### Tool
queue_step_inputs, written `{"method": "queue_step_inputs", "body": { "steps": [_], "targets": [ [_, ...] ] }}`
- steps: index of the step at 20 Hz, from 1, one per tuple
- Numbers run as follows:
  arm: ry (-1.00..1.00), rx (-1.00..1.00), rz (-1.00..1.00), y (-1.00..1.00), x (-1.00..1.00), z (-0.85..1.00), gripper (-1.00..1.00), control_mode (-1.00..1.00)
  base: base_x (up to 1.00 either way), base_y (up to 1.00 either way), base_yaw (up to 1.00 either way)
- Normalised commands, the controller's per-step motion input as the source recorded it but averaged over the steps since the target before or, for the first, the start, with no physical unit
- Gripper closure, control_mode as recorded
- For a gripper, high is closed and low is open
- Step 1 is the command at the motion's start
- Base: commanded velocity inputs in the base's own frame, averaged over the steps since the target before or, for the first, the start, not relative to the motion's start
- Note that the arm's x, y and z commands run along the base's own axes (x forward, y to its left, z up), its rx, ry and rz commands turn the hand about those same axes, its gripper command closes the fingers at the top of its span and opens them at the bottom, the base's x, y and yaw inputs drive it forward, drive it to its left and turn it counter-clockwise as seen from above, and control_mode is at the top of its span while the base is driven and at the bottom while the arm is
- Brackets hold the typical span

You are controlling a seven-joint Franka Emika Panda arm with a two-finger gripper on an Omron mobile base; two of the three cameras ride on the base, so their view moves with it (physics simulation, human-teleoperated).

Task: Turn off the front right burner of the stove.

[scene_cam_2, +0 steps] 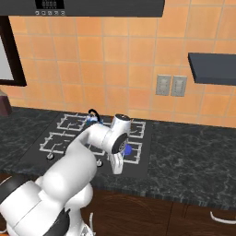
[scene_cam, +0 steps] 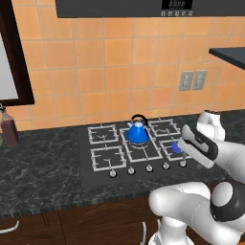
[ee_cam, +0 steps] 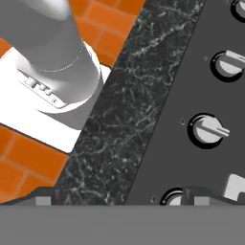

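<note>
On the dark marbled counter [scene_cam: 43, 153]: one stove [scene_cam: 98, 174], black, five grey grates, five silver knobs along its near edge; the front right burner [scene_cam: 176, 147] sits at the near right corner, blue flame disc lit, so the task is judged not yet done. Blue kettle [scene_cam: 138, 133] stands upright on the middle grate, contents not visible. Gripper [scene_cam_2: 118, 168] hangs low over the knob row by the rightmost knob [scene_cam: 183, 163], presumably placed to turn it; its opening cannot be told, nor any hold.

black stove [scene_cam: 95, 170], blue flame on front right burner [scene_cam: 175, 147], blue kettle [scene_cam: 138, 133].
</note>
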Motion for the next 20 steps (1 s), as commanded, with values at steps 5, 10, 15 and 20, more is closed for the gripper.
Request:
{"method": "queue_step_inputs", "body": {
  "steps": [5,10,15,20],
  "targets": [
    [-0.01,0.00,0.00,-0.08,0.09,-0.23,-1.00,-1.00,0.00,0.00,0.00],
    [0.00,0.00,0.00,-0.05,0.18,-0.16,-1.00,-1.00,0.00,0.00,0.00],
    [0.00,0.00,0.00,-0.02,0.28,-0.14,-1.00,-1.00,0.00,0.00,0.00],
    [-0.01,0.00,0.00,-0.12,0.31,-0.01,-1.00,-1.00,0.00,0.00,0.00]
  ]
}}
